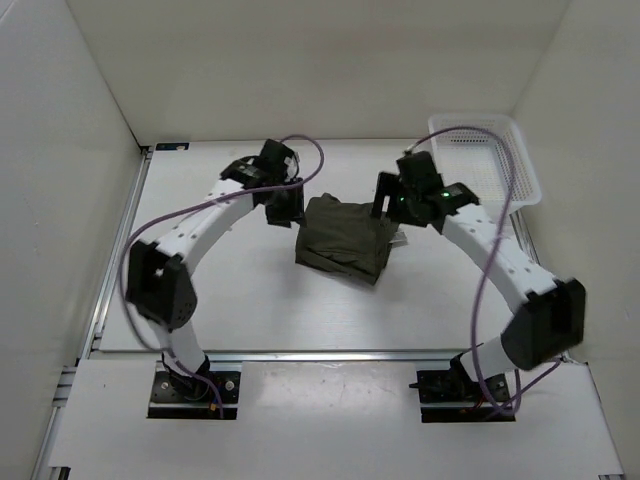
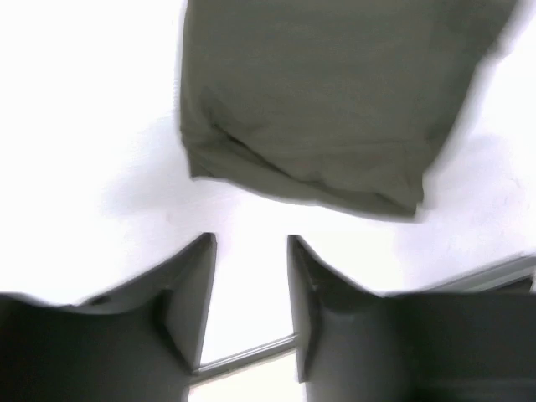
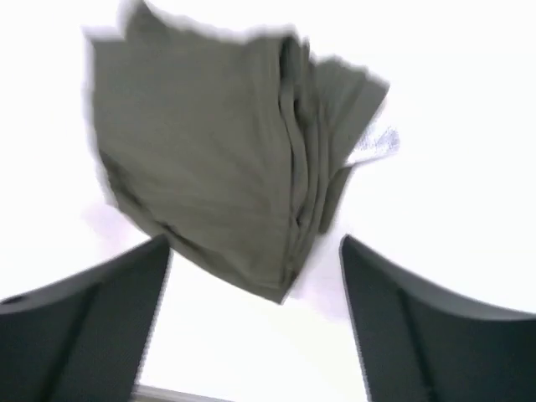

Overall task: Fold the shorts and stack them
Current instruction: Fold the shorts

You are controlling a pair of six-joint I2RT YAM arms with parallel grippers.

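Top external view, checked first: finds the shorts (image 1: 345, 240) folded into a compact, layered bundle on the table (image 1: 250, 310), between the two arms and well apart from the white basket (image 1: 490, 160) in the far right corner. Places the left gripper (image 1: 285, 205) just beside the bundle's left edge, with jaws a little apart and nothing between them. Places the right gripper (image 1: 385, 200) near the bundle's far right corner, with jaws spread wide, likewise empty. Judges the fold done and the stacking not yet.

Possible trouble from here:
- Snagging a loose edge with a fingertip on the way up, and so dragging the top layer open.
- Pinching only the upper layers at the stacked edges seen from the right wrist, and so spilling the fold on a lift.
- Nudging the bundle askew with a low sweep.
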